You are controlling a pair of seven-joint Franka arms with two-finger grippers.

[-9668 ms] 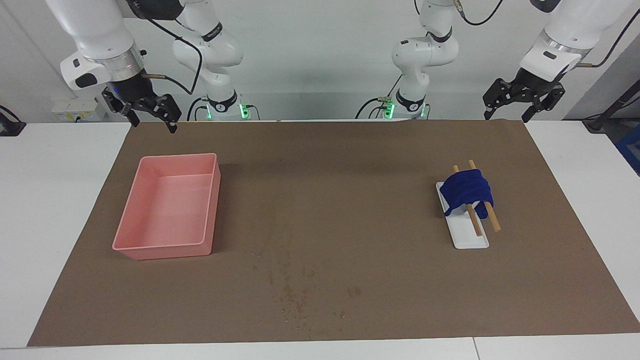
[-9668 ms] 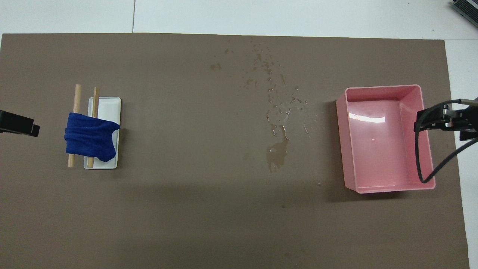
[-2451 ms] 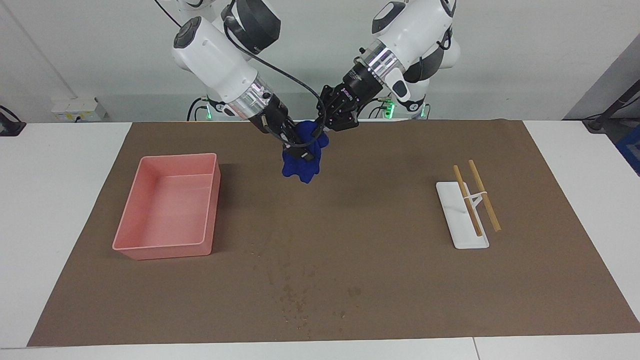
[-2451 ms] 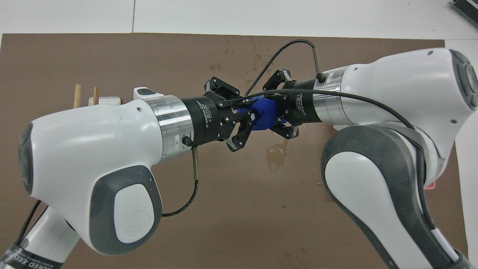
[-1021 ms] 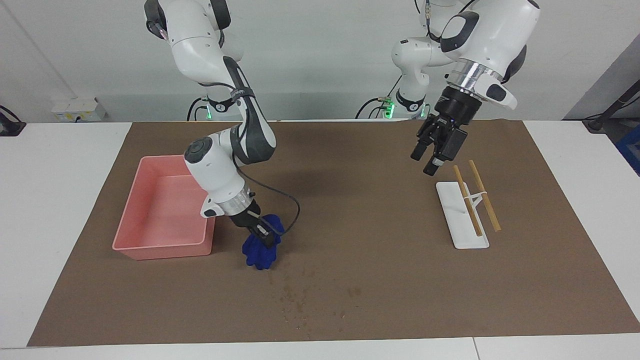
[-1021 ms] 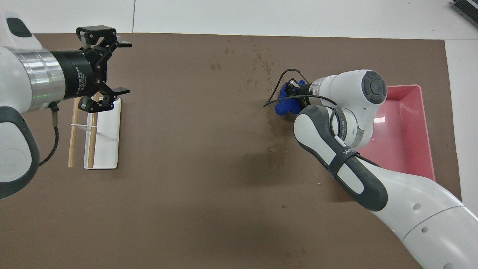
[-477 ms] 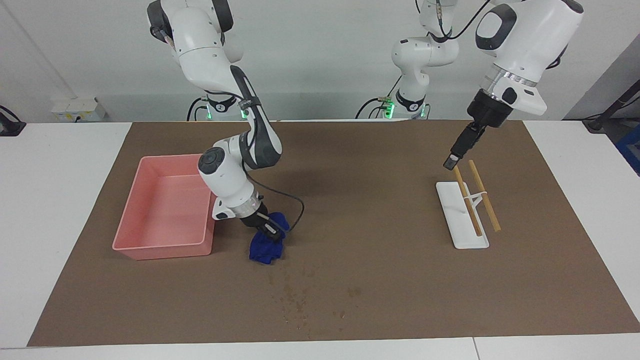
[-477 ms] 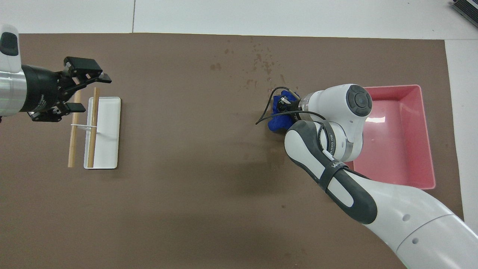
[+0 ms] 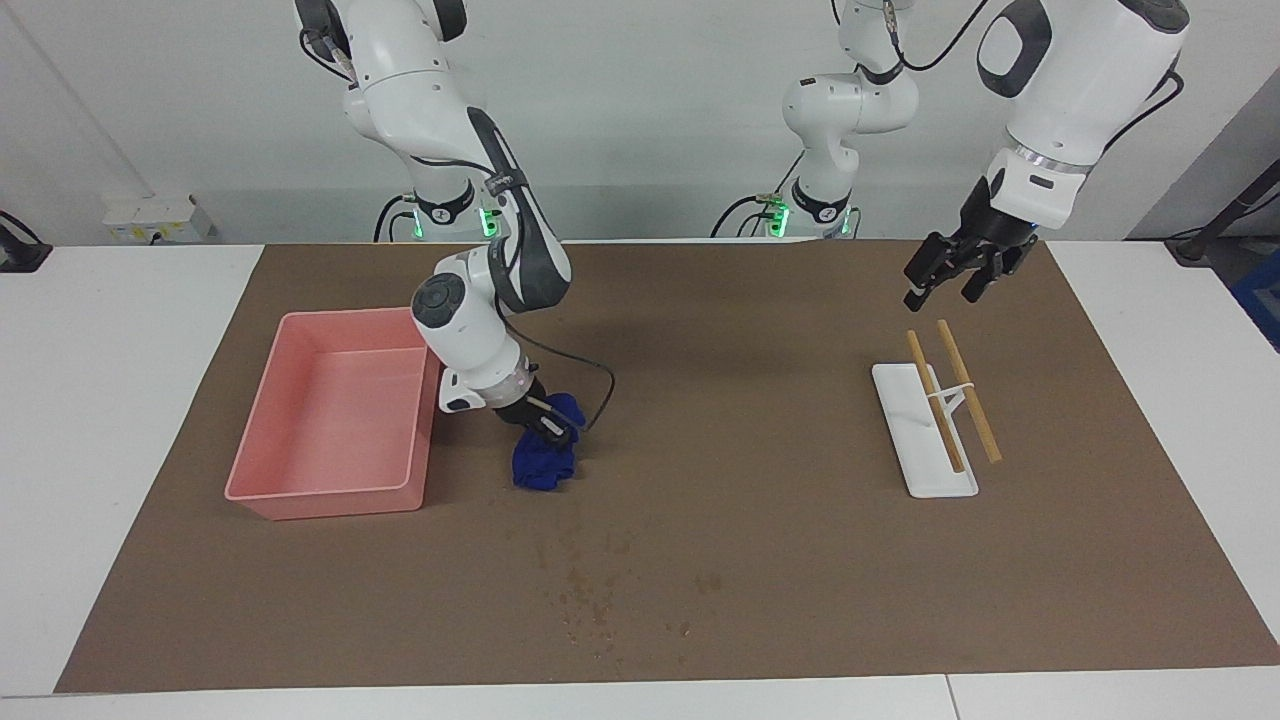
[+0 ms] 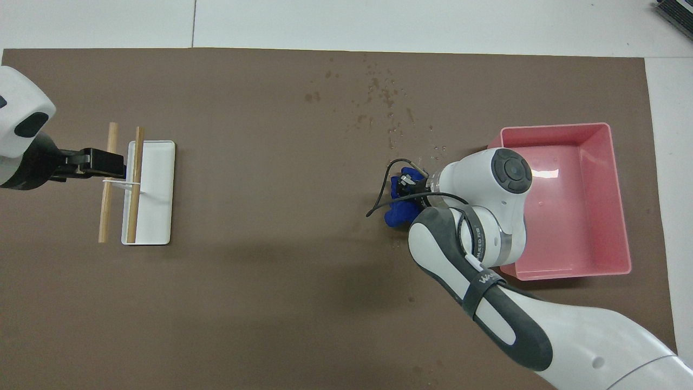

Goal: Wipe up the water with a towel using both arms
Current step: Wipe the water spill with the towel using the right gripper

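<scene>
We've got the towel (image 9: 544,462) bunched on the brown mat (image 9: 760,560), just beside the pink tray (image 9: 262,480). Droplets (image 9: 590,600) farther from the robots look untouched; risk is the bunched cloth skipping or smearing them, or the arm clipping the tray. Right hand (image 9: 548,428) is clamped on the towel, pressing it to the worktop. Left hand (image 9: 952,272) waits over the rack (image 9: 925,455); its fingers look spread, holding nothing.

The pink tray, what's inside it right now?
The pink tray shows a bare, glossy floor with nothing lying in it. The right arm's elbow covers the corner nearest the towel, so that part cannot be seen from above.
</scene>
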